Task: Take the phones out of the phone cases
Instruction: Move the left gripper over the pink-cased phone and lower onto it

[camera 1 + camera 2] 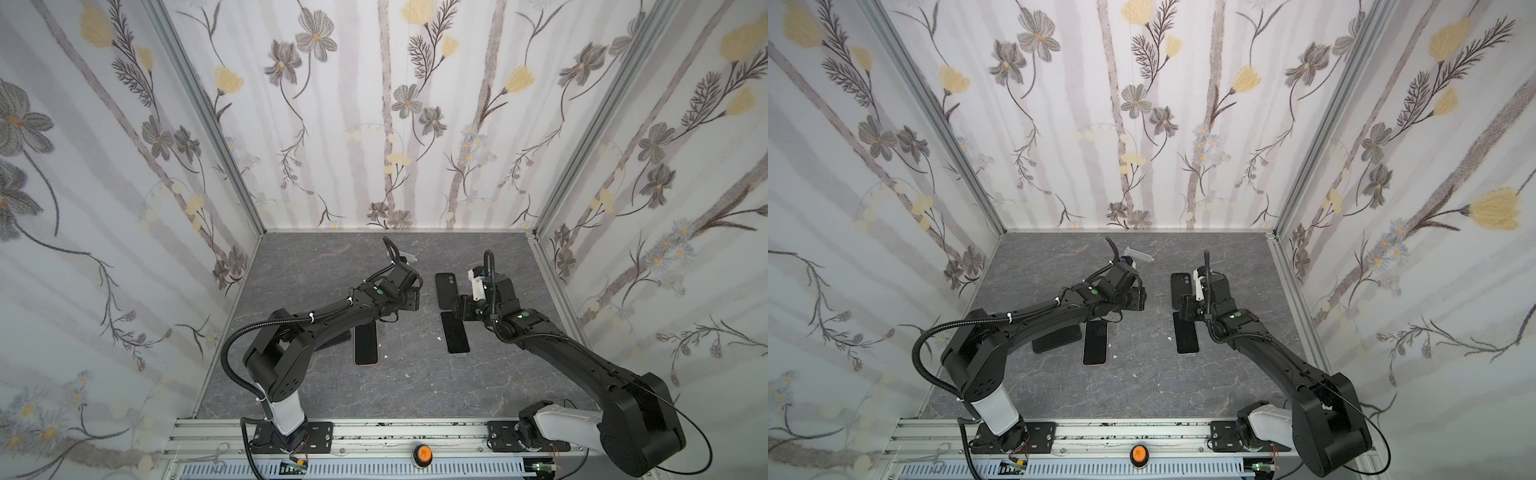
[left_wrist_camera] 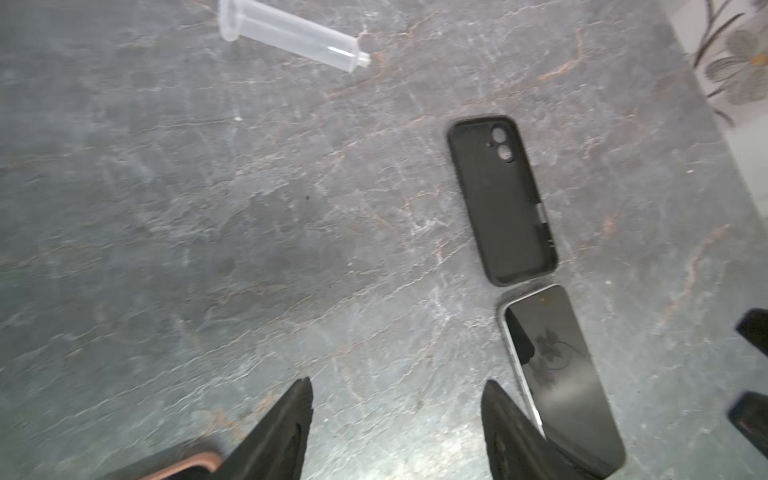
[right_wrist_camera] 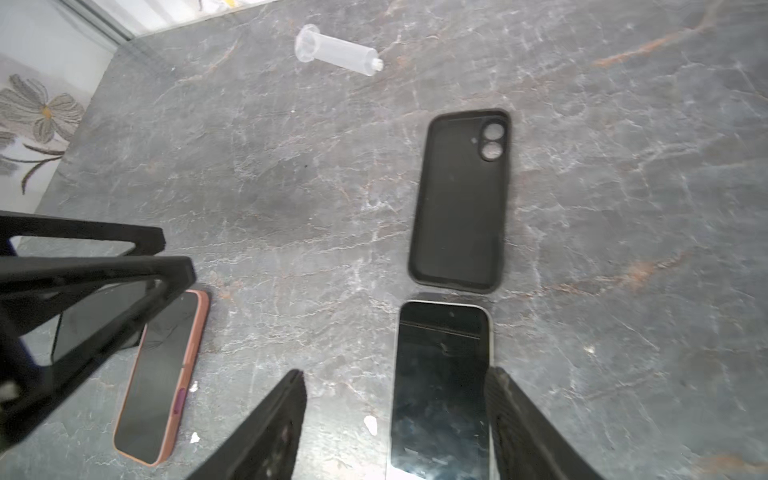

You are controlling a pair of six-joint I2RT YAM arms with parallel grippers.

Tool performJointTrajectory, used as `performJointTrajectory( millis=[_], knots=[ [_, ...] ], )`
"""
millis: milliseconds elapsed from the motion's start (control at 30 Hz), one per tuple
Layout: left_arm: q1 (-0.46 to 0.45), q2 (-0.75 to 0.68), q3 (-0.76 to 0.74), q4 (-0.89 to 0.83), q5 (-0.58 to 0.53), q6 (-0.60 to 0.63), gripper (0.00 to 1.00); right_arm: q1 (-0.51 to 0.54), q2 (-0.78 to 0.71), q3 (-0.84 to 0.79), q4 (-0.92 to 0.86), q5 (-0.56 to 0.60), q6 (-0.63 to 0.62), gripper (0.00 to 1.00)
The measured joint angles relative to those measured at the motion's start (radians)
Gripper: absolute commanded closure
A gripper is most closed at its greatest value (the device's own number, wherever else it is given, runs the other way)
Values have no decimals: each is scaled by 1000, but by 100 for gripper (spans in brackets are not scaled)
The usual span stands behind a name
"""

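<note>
Left wrist: left gripper (image 2: 398, 390) spread wide, empty; bare phone (image 2: 557, 374) just beside one finger, black phone case (image 2: 500, 199) beyond it. Right wrist: right gripper (image 3: 397, 376) wide, empty, above that phone. Both top views: case and phone lie end to end beneath the right gripper.

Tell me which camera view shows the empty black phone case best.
The right wrist view: the black phone case lies whole and large there, open side up, both lens holes clear. The left wrist view also shows it whole, but smaller and slanted. In both top views it is small, partly behind the right arm.
</note>
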Motion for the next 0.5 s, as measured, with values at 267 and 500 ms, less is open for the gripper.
performJointTrajectory(
  millis=[267,500],
  knots=[
    [19,-156,-137,-47,-81,8,7,136,102,101,106,45,81,30],
    [36,-299,-330,-53,-88,-48,0,245,155,155,153,76,110,32]
  ],
)
